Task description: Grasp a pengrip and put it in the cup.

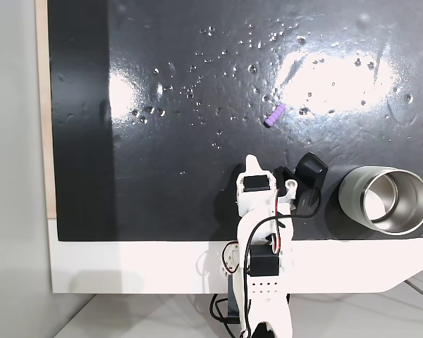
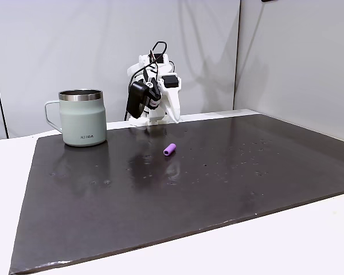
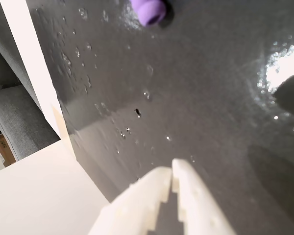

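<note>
Well apart from its target, the white arm's claw [image 3: 172, 177] hangs above a glossy black mat [image 1: 162, 176], its two pale fingertips pressed together with nothing between them, as the wrist view shows. The pengrip [image 1: 275, 115], a small light-purple ridged cylinder, lies on its side on the mat ahead of the claw, at the top edge of the wrist view [image 3: 148, 10] and toward the mat's middle in a fixed view [image 2: 169, 149]. No object lies on the dark stretch between claw and pengrip, only scattered droplets [image 3: 121, 132] and bright glare from overhead lights. The cup [image 1: 384, 201], a grey-green steel mug with a handle and a shiny inside, stands upright on the mat to the right of the arm in a fixed view from above, and to the arm's left in the other fixed view [image 2: 82, 117], clear of both claw and pengrip. The mat covers most of a white bench [image 1: 127, 267]. Black and red cables [image 1: 250, 246] loop around the arm's folded joints near the mat's edge.
</note>
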